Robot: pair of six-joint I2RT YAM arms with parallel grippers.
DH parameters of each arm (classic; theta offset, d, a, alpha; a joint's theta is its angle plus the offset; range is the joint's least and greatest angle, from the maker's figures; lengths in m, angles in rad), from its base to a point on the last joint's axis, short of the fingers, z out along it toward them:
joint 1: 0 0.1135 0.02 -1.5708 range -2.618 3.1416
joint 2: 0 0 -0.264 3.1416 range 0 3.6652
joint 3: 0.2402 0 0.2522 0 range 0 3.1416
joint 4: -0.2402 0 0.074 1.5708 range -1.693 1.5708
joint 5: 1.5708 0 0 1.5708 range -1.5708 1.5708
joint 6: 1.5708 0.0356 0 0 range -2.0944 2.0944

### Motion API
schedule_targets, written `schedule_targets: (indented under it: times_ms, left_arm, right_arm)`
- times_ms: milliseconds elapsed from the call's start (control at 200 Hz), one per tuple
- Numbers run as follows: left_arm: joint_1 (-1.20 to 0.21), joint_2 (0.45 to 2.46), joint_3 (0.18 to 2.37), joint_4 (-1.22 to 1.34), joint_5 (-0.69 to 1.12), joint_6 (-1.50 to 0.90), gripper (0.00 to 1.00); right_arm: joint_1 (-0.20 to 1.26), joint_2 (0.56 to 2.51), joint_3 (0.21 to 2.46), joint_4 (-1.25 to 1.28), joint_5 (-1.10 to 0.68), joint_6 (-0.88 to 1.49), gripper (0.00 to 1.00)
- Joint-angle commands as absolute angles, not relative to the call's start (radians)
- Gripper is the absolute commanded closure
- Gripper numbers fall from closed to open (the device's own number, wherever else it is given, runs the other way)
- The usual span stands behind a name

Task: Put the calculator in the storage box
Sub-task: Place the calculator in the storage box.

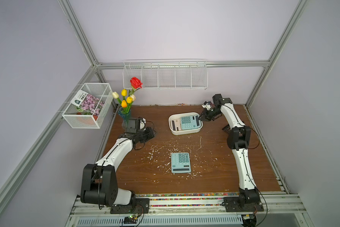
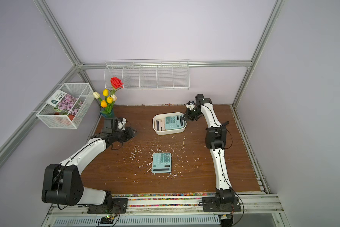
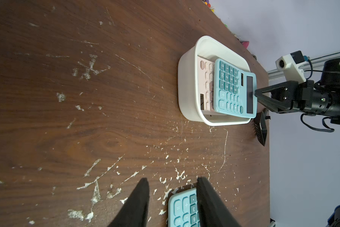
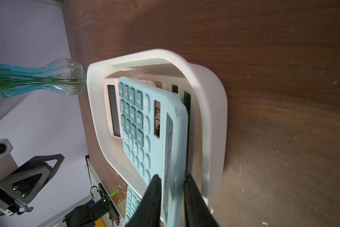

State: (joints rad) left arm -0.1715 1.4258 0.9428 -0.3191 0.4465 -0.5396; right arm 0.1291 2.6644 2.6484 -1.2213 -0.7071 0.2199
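The white storage box (image 1: 185, 132) (image 2: 169, 132) stands at the back middle of the table. A teal calculator (image 1: 187, 122) (image 4: 145, 127) lies tilted in it, on top of a pink calculator (image 1: 176, 124) (image 4: 111, 110). My right gripper (image 1: 200, 118) (image 4: 172, 178) is shut on the teal calculator's display end, over the box's right rim; one finger lies on each face. Another teal calculator (image 1: 180, 162) (image 3: 183, 208) lies flat near the table's middle front. My left gripper (image 1: 154, 134) (image 3: 172, 179) is open and holds nothing, at the left, well away from both.
A blue glass vase of flowers (image 1: 126, 118) stands at the back left corner, just behind my left wrist. A white mesh basket (image 1: 86, 108) and a long wire rack (image 1: 165, 76) hang on the walls. A black comb-like piece (image 1: 227, 128) lies right of the box.
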Motion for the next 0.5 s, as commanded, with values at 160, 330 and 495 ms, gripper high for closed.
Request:
schedule_targets:
  times_ms: [160,330,495]
  left_arm:
    - [-0.178,1.437,0.926,-0.305,0.454,-0.534,0.56]
    - [-0.178,1.435,0.925,-0.306,0.453,-0.533,0.56]
    - [-0.178,1.428,0.926,-0.311,0.451,-0.533,0.55]
  right_arm:
    - [0.135,2.658,2.668,-1.171,-0.705,0.253,0.76]
    - [0.140,2.655,2.667,-1.143,-0.689,0.274,0.76]
    - [0.142,2.619,2.668,-1.145,-0.632,0.271,0.76]
